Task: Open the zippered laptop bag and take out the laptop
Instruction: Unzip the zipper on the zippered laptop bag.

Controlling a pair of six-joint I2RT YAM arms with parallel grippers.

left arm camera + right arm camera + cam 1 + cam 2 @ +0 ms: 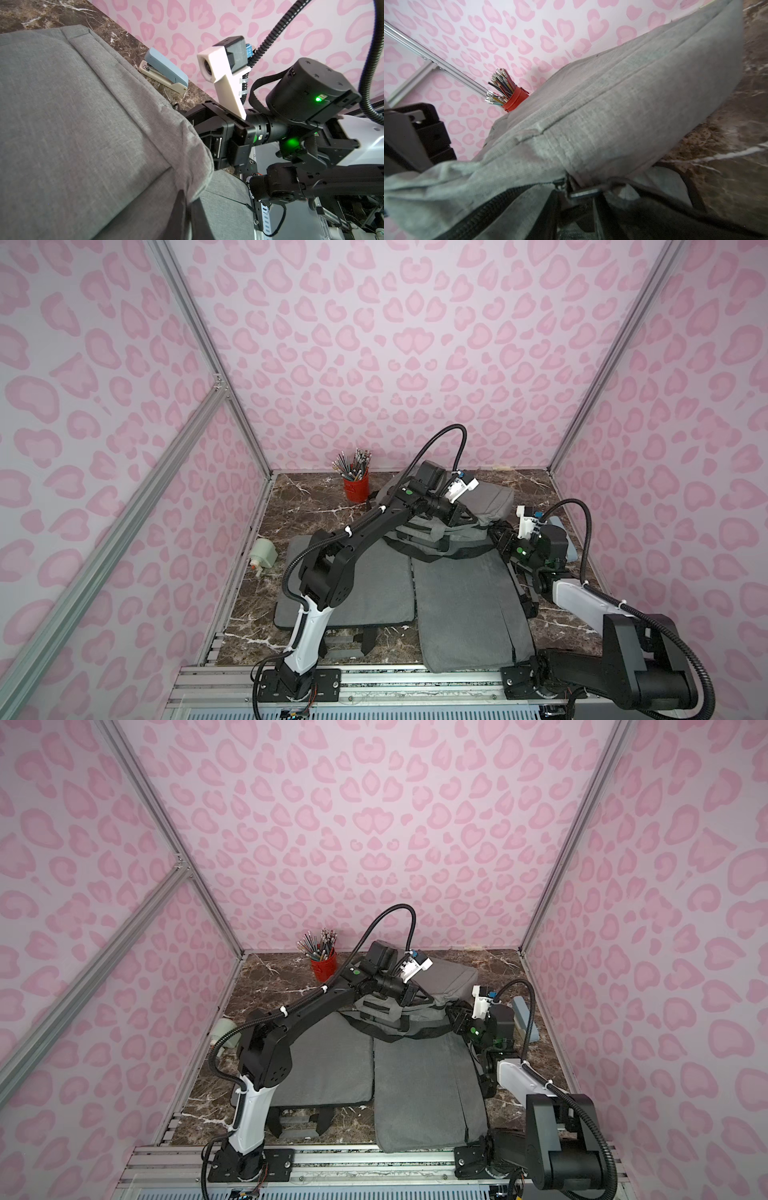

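Marble tabletop [316, 506] brown, white-veined; pink-spotted walls [374, 344]; aluminium frame [208, 352]

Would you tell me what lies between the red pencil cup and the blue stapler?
The grey laptop bag fills that stretch, as both top views show.

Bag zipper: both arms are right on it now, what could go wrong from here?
1. The zipper pull lies loose at the bag corner; the right gripper may have let it slip.
2. The left gripper is pressed into the fabric; tugging may drag the whole bag toward the red pencil cup.
3. The stapler sits close behind the right arm and could be knocked.
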